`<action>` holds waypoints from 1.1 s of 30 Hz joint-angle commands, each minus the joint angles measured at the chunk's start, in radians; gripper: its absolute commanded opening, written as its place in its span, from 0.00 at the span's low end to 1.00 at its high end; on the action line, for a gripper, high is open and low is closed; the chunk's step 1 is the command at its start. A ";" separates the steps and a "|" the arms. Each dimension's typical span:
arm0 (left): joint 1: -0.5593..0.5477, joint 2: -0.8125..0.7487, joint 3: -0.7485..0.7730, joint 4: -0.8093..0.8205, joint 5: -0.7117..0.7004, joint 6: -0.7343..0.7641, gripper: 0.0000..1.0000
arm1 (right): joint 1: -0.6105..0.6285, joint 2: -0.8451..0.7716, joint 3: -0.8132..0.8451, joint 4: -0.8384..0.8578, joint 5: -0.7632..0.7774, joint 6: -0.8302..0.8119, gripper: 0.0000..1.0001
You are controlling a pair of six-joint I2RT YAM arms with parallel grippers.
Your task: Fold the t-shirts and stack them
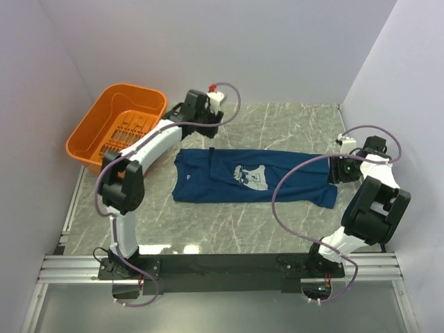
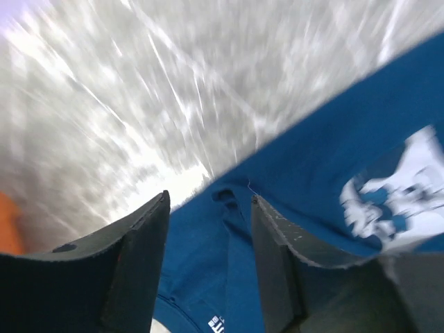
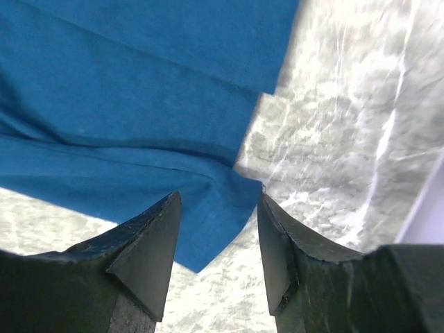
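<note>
One t-shirt (image 1: 253, 177) lies folded in a long band across the middle of the counter (image 1: 277, 222), print up. We see the left end effector (image 2: 208, 201) released above its 11 o'clock edge. The right end effector (image 3: 218, 198) is released over its 3 o'clock end, holding nothing. A basket (image 1: 118, 128) sits at 10 o'clock.
</note>
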 commanded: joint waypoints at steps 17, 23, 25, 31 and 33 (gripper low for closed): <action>0.062 -0.965 -0.775 0.002 -0.207 -0.605 0.84 | 0.962 -0.107 0.060 0.260 -0.026 -0.029 0.56; 0.073 -1.291 -0.968 -0.050 -0.296 -0.705 0.89 | 1.203 0.149 0.221 0.379 0.289 0.158 0.56; 0.074 -1.349 -0.998 -0.063 -0.315 -0.693 0.88 | 1.231 0.196 0.267 0.399 0.332 0.208 0.56; 0.073 -1.494 -1.058 -0.035 -0.286 -0.667 0.90 | 1.294 0.309 0.336 0.371 0.396 0.230 0.55; 0.074 -1.501 -1.069 -0.023 -0.290 -0.662 0.89 | 1.304 0.334 0.347 0.364 0.401 0.236 0.56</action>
